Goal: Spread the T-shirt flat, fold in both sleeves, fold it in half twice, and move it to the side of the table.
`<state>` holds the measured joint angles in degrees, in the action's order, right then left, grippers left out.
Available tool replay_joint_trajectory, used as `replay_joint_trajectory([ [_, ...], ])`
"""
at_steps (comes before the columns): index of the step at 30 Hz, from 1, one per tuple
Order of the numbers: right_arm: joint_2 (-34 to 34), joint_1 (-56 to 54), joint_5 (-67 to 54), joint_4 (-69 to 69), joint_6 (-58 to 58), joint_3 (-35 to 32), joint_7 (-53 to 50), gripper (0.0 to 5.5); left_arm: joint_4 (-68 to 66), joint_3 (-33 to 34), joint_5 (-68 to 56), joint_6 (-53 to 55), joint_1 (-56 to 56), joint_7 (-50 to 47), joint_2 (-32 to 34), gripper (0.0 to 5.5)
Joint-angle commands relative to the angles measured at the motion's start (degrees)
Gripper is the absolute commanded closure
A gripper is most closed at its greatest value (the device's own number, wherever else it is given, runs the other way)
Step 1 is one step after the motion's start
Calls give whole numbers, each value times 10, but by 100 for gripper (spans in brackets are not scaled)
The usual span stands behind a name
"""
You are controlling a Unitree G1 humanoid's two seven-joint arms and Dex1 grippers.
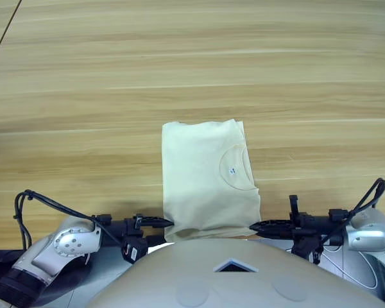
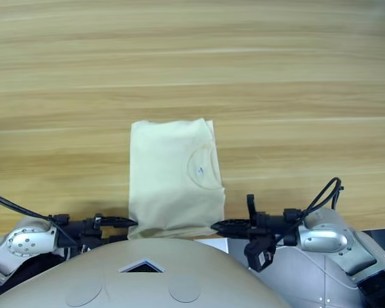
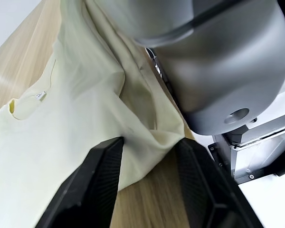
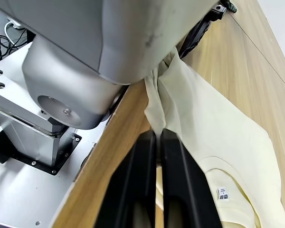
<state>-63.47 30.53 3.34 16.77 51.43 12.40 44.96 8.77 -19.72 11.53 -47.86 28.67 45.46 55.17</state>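
T-shirt sits sleeves-in at 6 o'clock on the worktop, near side just short of the near edge | right end effector pinched tight on the 5 o'clock corner | left end effector part open around the 7 o'clock corner, looks set to raise the near side for the half-fold

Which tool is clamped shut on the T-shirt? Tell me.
The right tool, shut on the T-shirt at its near edge; the left tool stands open, cloth loose between its jaws.

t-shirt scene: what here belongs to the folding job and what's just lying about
Job: T-shirt; left gripper, open around one near corner; right gripper, shut on the other.
Just there: wooden table beneath it.
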Motion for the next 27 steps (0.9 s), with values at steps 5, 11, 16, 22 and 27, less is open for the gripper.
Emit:
replay_joint_trajectory([
  [5, 2, -1, -6, 8, -6, -5, -2, 550, -2, -5, 0, -3, -2, 2, 10, 392],
  [11, 1, -3, -9, 13, -11, -4, 0, 550, -3, -4, -3, -1, -6, 1, 7, 486],
  [16, 1, -5, -10, 14, -14, -3, 1, 550, -1, -4, -9, -2, -10, 0, 5, 546],
  [22, 2, -6, -10, 16, -17, -3, 1, 550, 17, -4, -42, -11, -5, 1, 12, 548],
  [27, 0, 2, 0, 9, -16, -7, 0, 550, 59, 16, -111, -40, 27, -3, 44, 548],
])
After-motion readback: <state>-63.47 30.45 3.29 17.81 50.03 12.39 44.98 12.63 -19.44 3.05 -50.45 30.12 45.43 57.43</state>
